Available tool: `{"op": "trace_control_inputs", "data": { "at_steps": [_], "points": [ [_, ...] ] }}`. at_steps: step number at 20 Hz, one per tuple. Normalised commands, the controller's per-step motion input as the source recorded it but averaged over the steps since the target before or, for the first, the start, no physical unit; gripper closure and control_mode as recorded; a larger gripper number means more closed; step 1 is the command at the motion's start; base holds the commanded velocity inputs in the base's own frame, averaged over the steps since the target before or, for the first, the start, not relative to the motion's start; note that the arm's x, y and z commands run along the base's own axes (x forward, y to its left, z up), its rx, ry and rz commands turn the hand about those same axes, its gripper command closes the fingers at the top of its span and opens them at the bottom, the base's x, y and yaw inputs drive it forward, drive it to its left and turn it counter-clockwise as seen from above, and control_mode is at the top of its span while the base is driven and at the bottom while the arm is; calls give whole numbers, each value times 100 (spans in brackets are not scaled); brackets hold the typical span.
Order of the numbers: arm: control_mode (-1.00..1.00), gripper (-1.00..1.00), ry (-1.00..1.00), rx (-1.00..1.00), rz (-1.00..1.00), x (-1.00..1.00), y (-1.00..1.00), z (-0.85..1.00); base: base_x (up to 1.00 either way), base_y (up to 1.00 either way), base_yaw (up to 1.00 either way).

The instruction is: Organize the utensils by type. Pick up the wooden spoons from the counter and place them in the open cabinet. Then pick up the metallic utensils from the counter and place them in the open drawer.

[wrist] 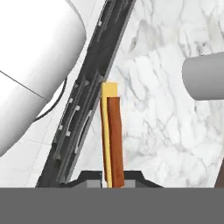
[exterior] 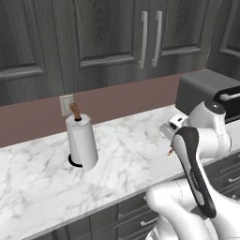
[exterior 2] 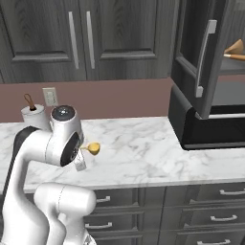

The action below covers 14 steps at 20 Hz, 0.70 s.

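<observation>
**Finding:** The two-finger gripper is clenched on the thin handle of the small spoon with a shiny yellow-gold bowl. It holds the spoon above the white marble counter, with the bowl jutting out ahead of the fingers. The handle sits edge-on between the jaws.

**Risk 1:** A narrow, smooth handle pinched well back from the bowl may pivot or slip during a wide swing. The spoon would then drop to the counter or the floor.

**Risk 2:** The dark grey drawer fronts lie below and to one side of the hand. Which one, if any, is the open drawer cannot be told, so a misjudged release is possible.

**Noted:** Far to the gripper's side, a pale-bowled wooden spoon lies in the open dark grey cabinet.
</observation>
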Motion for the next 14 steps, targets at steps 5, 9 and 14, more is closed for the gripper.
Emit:
{"op": "trace_control_inputs", "data": {
  "at_steps": [5, 9, 14],
  "points": [
    [-100, 100, 1, 1, -46, 0, 0, 0, 0, 0, 0],
    [-100, 100, -11, 4, -53, -8, 0, -1, 0, 0, 0],
    [-100, 100, -7, 0, -42, -2, 7, -13, 0, 0, 0]
  ]
}}
